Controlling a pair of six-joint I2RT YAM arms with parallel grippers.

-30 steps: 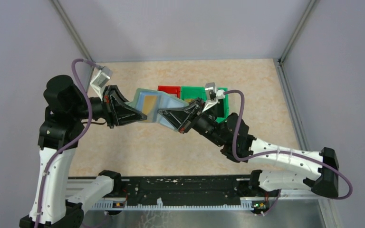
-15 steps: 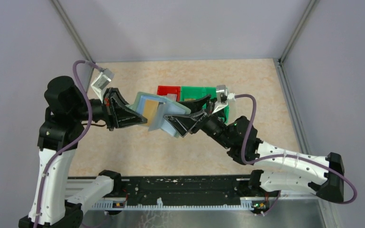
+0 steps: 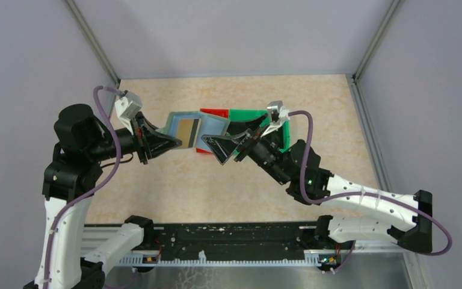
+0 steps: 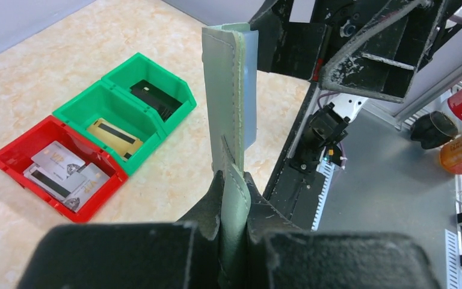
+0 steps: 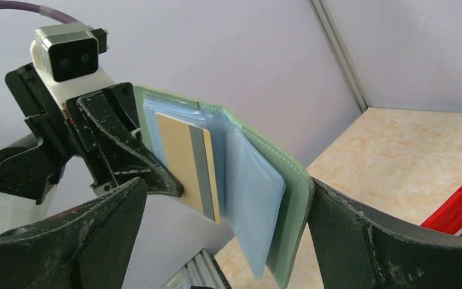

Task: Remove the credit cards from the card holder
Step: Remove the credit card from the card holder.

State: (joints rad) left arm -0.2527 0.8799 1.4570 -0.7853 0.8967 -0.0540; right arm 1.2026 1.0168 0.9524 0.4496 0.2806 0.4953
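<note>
The left gripper (image 4: 233,201) is clamped on the card holder (image 5: 277,180) at its edge, holding it open in the air. The right gripper (image 5: 225,241) has its jaws wide apart around the holder's loose side. The tan credit card (image 5: 183,159), stiff and probably slippery, should be pinched at its exposed edge.

Left pincer (image 3: 174,142) clamped shut, right pincer (image 3: 219,133) spread wide, facing each other

Open card holder (image 3: 214,124) (gold card (image 3: 184,129) inside) in left claw (image 3: 176,142), right claw (image 3: 219,131) wide.
</note>
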